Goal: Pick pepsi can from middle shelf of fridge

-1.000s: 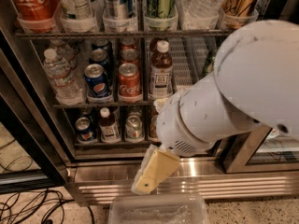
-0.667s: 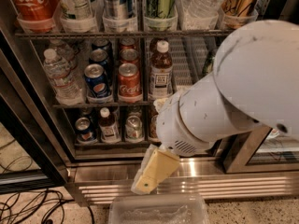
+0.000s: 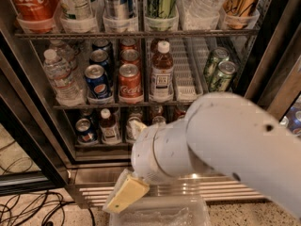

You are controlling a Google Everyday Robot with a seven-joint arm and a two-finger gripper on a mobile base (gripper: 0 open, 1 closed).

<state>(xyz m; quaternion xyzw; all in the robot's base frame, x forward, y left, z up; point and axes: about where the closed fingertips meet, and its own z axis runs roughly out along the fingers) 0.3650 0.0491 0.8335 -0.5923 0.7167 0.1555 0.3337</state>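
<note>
The fridge stands open in front of me. On its middle shelf a row of blue pepsi cans stands left of centre, the front one at the shelf's edge. My gripper hangs low at the end of the large white arm, in front of the fridge's base grille. It is well below the pepsi cans and a little to their right, and holds nothing that I can see. The arm hides part of the bottom shelf.
Red Coca-Cola cans stand just right of the pepsi cans, then a brown bottle; green cans at the right, water bottles at the left. A clear plastic bin lies below the gripper. Cables cover the floor at left.
The arm now sits lower and further left in the view, uncovering the right side of the middle shelf and the green cans. The gripper stays low by the grille.
</note>
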